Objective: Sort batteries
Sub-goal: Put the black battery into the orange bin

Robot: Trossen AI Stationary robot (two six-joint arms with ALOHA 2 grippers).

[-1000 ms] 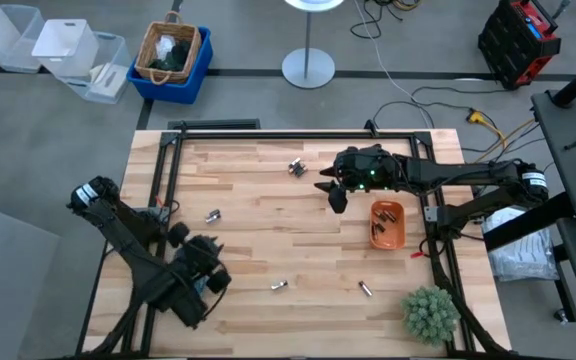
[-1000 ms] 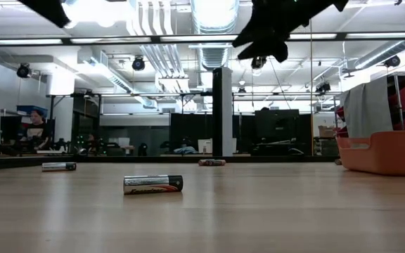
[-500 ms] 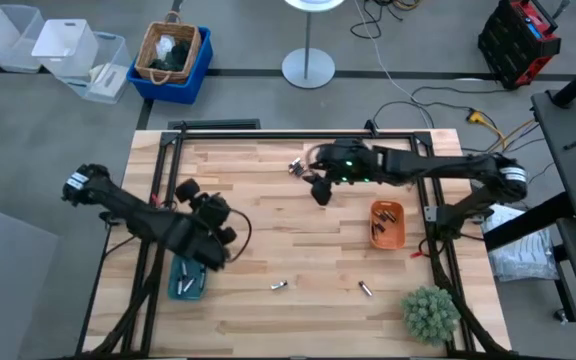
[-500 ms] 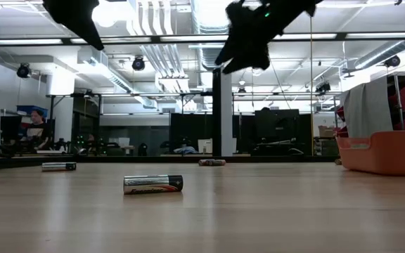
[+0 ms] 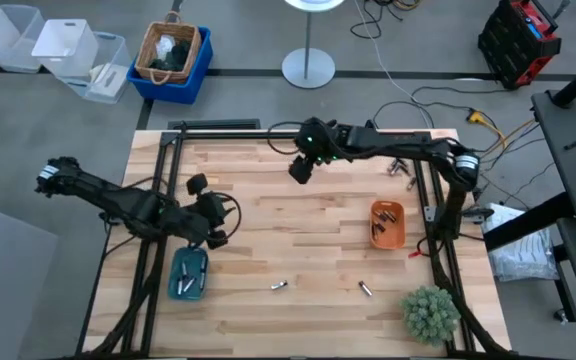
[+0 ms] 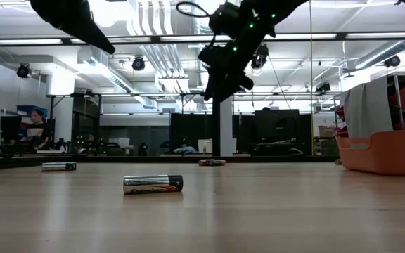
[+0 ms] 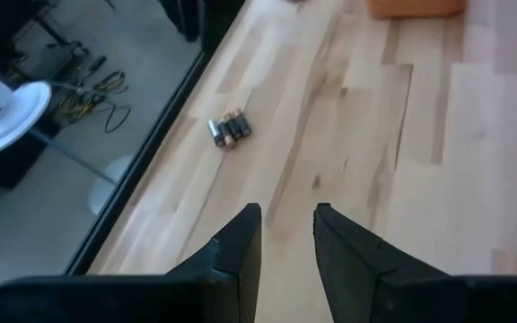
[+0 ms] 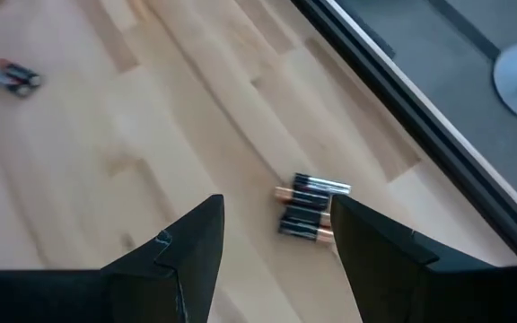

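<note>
Batteries [image 8: 308,208] by the table's far edge now lie under my open right gripper [image 8: 272,238], swung over from the orange tray [image 5: 387,224]; pickup's next.

Bright, even overhead light on the pale tabletop [image 5: 268,220], glare from ceiling lamps [image 6: 111,10] in the low view, soft faint shadows, wrist views slightly blurred

The right arm stretches from the right edge of the table toward its far middle, its pincer [image 5: 300,168] raised above the wood with the two fingers [image 8: 187,251] spread apart and nothing between them. The left arm reaches in from the left side, its pincer [image 5: 211,215] held over the left half, fingers [image 7: 240,247] slightly parted and empty.
</note>
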